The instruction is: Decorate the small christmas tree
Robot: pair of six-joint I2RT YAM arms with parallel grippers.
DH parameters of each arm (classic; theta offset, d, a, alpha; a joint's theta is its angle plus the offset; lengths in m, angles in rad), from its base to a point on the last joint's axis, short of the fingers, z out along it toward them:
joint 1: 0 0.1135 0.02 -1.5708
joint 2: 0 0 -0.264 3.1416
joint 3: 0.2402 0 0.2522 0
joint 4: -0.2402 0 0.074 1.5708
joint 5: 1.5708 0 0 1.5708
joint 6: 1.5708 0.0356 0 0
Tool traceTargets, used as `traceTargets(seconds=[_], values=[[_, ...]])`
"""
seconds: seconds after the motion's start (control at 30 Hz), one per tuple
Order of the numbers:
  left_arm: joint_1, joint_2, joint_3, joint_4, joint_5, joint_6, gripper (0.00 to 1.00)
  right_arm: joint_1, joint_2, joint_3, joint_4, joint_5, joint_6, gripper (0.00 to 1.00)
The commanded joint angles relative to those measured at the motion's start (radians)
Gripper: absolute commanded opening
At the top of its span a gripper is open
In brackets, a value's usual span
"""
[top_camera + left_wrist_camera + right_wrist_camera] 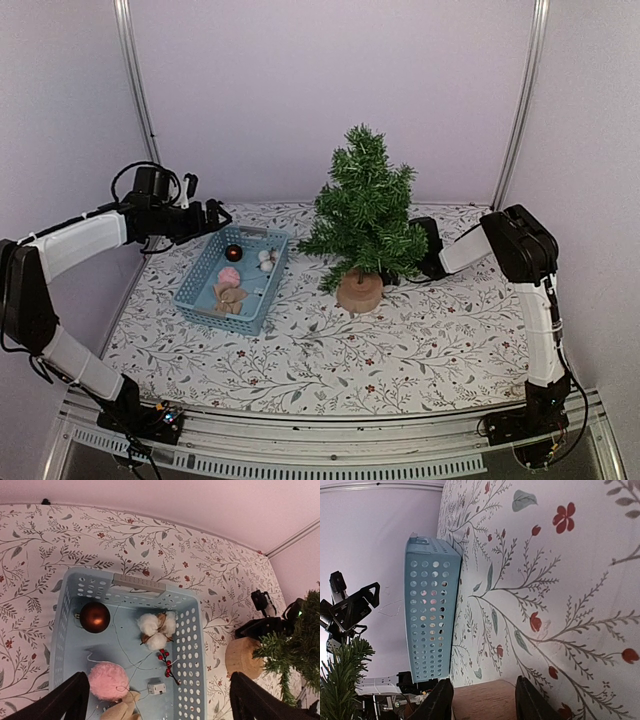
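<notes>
- Ornament pick-up step, likely: left jaws spread wide over basket (192, 645).
- Right jaws opening behind tree (365, 210) base, beside basket.
- Next: drop, pinch bauble (95, 617) inside basket.

Blue basket (192, 645) on floral tablecloth (400, 340)

Floral-patterned table (420, 350), on it a blue basket (198, 282) and, near its right, the small christmas tree (365, 212).
</notes>
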Motion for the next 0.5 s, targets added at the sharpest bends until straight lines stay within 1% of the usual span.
traceTargets(seconds=[0.0, 0.13, 0.23, 0.27, 0.3, 0.33, 0.37, 0.43, 0.47], values=[[-0.034, -0.044, -0.008, -0.002, 0.027, 0.003, 0.99, 0.018, -0.029, -0.007, 0.042, -0.036, 0.036, 0.45], [-0.054, -0.067, -0.012, -0.033, 0.012, 0.011, 0.99, 0.023, -0.033, 0.012, 0.038, -0.056, 0.040, 0.46], [-0.055, -0.077, -0.003, -0.073, -0.002, 0.036, 0.99, 0.016, -0.043, 0.012, 0.019, -0.062, 0.029, 0.49], [-0.055, -0.080, 0.002, -0.090, -0.011, 0.043, 0.99, 0.007, -0.049, 0.011, 0.013, -0.059, 0.022, 0.52], [-0.057, -0.083, 0.009, -0.107, -0.017, 0.048, 0.99, -0.005, -0.057, 0.008, 0.011, -0.055, 0.018, 0.57], [-0.058, -0.089, 0.012, -0.124, -0.024, 0.056, 0.99, -0.018, -0.063, 0.008, 0.010, -0.053, 0.018, 0.64], [-0.058, -0.094, 0.016, -0.142, -0.038, 0.065, 0.99, -0.033, -0.073, 0.009, 0.005, -0.050, 0.016, 0.68], [-0.059, -0.115, 0.019, -0.174, -0.071, 0.080, 0.99, -0.061, -0.097, 0.021, -0.033, -0.036, -0.008, 0.74], [-0.058, -0.125, 0.020, -0.191, -0.089, 0.087, 0.99, -0.073, -0.110, 0.036, -0.081, -0.029, -0.032, 0.75]])
